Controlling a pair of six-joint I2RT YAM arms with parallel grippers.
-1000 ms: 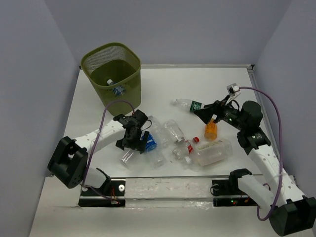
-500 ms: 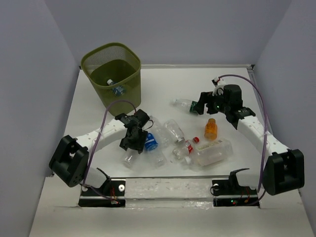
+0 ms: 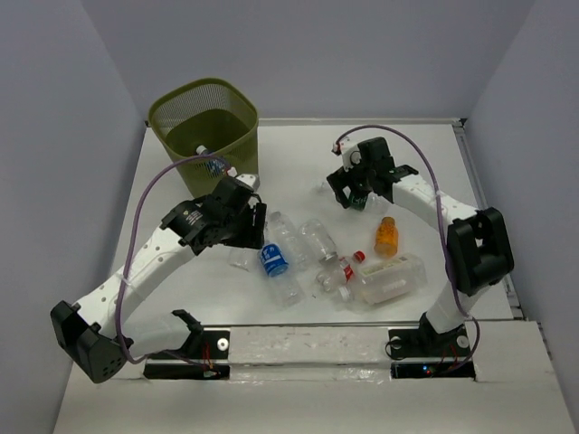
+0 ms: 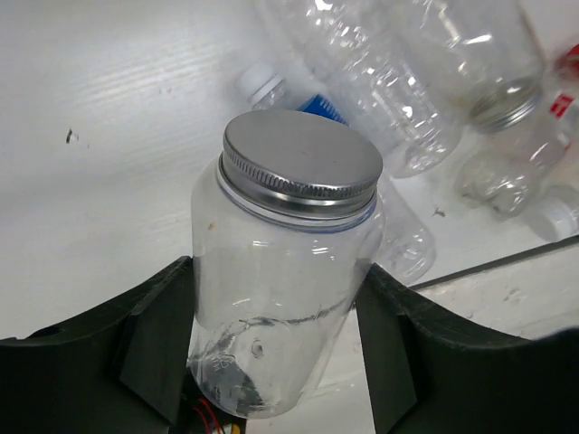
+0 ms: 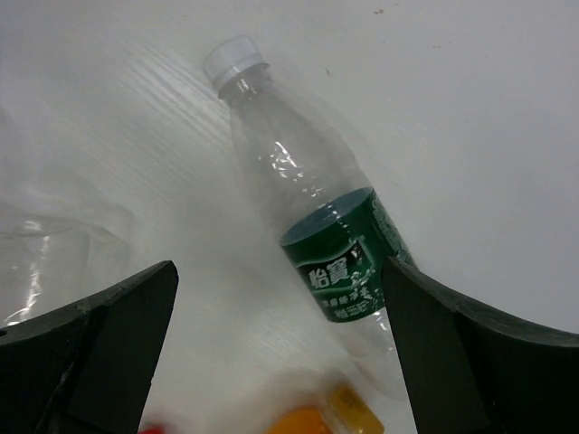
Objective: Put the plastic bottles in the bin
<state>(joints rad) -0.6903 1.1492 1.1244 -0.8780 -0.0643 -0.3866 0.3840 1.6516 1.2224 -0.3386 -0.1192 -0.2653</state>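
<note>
While wide apart above the green-label bottle point(image 5: 312, 208), right jaws empty; left jaws tight around silver-lidded bottle point(image 4: 276, 298)

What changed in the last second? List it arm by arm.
Left tool closed on the silver-lidded clear jar and lifted it toward the bin. Right tool left the orange bottle, moved back over the green-labelled bottle and opened wide, not gripping it. The orange bottle, the other bottles and the bin stayed put.
</note>
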